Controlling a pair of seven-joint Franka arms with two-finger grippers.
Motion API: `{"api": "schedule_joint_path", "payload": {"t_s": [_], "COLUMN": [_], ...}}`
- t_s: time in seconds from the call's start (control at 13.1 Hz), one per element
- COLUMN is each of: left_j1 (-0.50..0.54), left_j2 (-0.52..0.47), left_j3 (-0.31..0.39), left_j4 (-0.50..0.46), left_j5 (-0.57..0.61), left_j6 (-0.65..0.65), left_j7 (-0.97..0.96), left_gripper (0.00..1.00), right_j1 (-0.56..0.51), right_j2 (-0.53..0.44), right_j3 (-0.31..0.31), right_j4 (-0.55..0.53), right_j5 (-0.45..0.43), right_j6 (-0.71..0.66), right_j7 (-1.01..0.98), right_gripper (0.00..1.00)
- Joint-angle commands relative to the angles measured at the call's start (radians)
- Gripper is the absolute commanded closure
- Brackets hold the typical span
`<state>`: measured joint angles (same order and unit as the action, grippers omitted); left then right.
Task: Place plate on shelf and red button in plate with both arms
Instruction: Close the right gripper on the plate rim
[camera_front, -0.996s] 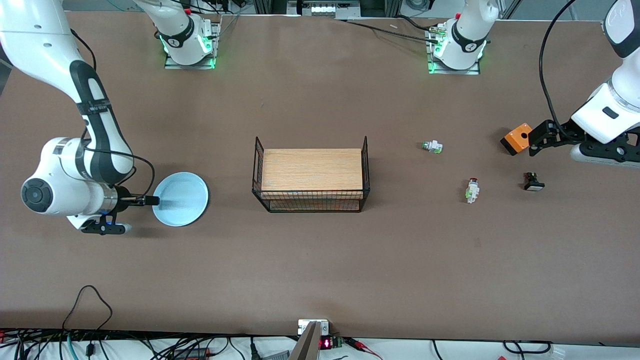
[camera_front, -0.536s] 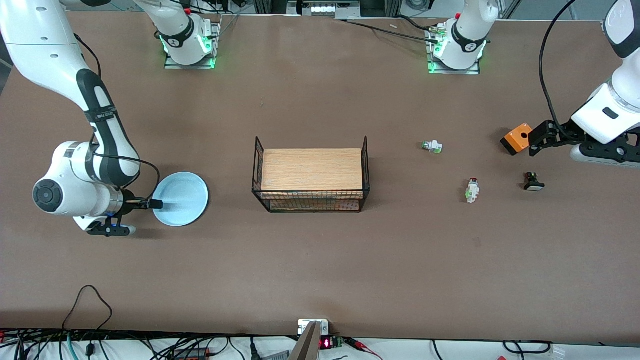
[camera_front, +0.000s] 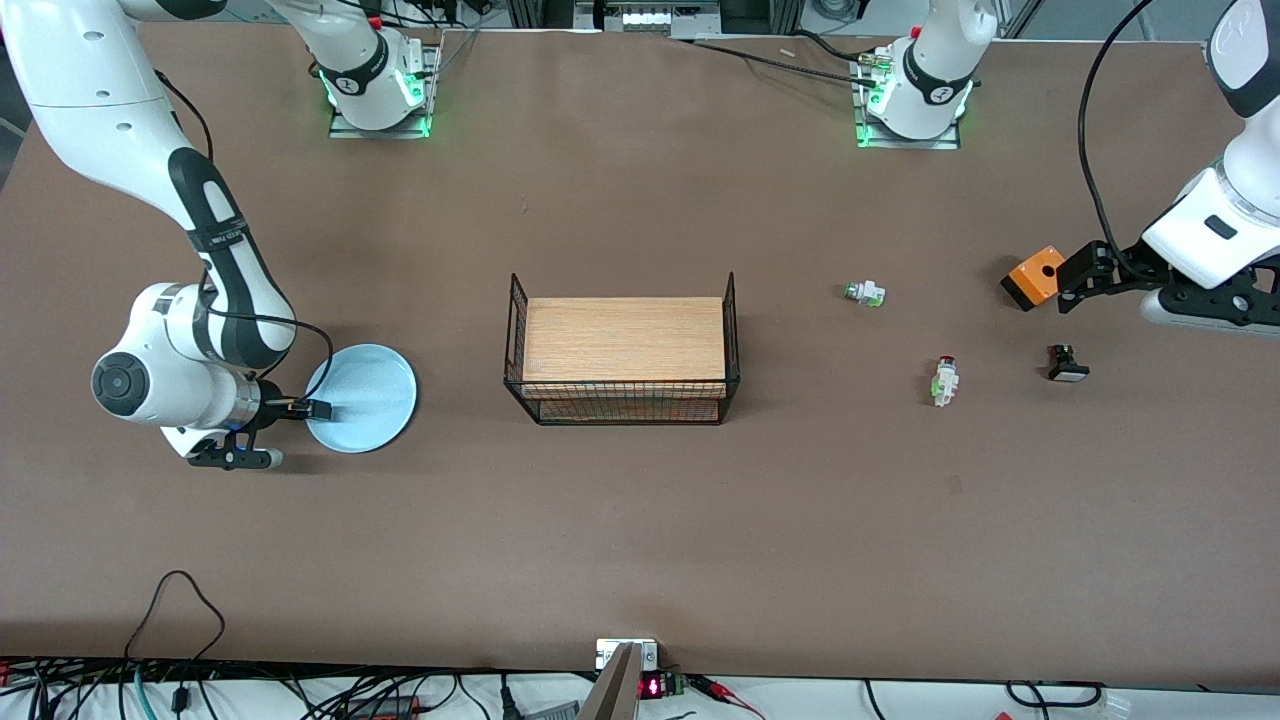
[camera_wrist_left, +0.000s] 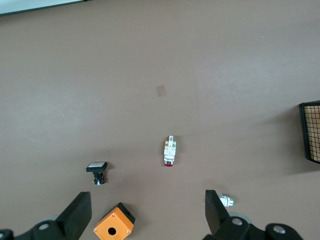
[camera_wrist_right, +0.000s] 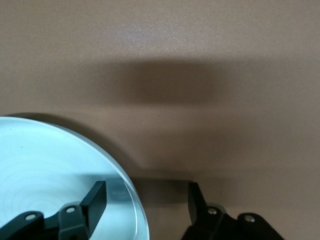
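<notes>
The plate (camera_front: 362, 398) lies flat on the counter (camera_front: 640, 520) toward my right arm's end, well apart from the basket (camera_front: 622, 350). It looks stiff, smooth and glazed, so I judge it slippery and liable to chip; being shallow and flat on the surface, the only place to take it is the raised rim. My right hand (camera_wrist_right: 145, 202) is already there: one finger is over the inside of the plate, the other outside the rim on the counter side, so the rim sits between them. The fingers straddle the edge with a gap visible, so I am not yet clamped on it. A thin rim pinch on a slick plate may tilt or slip, so I would squeeze firmly and lift slowly.

The red button (camera_front: 943, 380) lies on its side toward my left arm's end, between the green-capped part (camera_front: 864, 293) and the black part (camera_front: 1067, 365). It looks tiny, light and rigid; I would take it across its whitish body. My left hand (camera_wrist_left: 147, 212) waits above the counter near the orange box (camera_front: 1034, 277), fingers spread wide and empty.

The wire basket holds only a wooden board (camera_front: 624, 340) that fills its floor; nothing lies on it.
</notes>
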<state>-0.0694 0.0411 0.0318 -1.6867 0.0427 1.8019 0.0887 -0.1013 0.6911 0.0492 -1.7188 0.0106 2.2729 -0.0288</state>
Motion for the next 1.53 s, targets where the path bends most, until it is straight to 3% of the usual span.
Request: {"api": "schedule_joint_path", "payload": {"t_s": [0.0,0.08,0.46,0.69,1.07,1.46], "left_j1": [0.003,0.003,0.002,0.002,0.002,0.002], "left_j2": [0.005,0.005,0.003,0.003,0.003,0.003], "left_j3": [0.000,0.000,0.000,0.000,0.000,0.000], "left_j4": [0.013,0.013,0.013,0.013,0.013,0.013], "left_j5": [0.003,0.003,0.003,0.003,0.003,0.003], "left_j6": [-0.007,-0.007,-0.007,-0.007,-0.007,-0.007], "left_j7": [0.019,0.019,0.019,0.019,0.019,0.019], "left_gripper": [0.00,0.00,0.00,0.00,0.00,0.00], "right_j1": [-0.015,-0.017,-0.015,-0.015,-0.014,-0.011], "right_j2": [-0.010,-0.011,-0.016,-0.019,-0.059,-0.191], "right_j3": [0.011,0.009,0.008,0.008,0.006,0.006], "right_j4": [-0.018,-0.018,-0.022,-0.021,-0.018,-0.001], "right_j5": [-0.001,0.000,0.003,0.003,0.005,0.011], "right_j6": [0.005,-0.002,-0.059,-0.081,-0.124,-0.241], "right_j7": [-0.011,-0.007,0.000,-0.002,-0.003,-0.005], "right_gripper": [0.39,0.41,0.84,1.00,1.00,1.00]}}
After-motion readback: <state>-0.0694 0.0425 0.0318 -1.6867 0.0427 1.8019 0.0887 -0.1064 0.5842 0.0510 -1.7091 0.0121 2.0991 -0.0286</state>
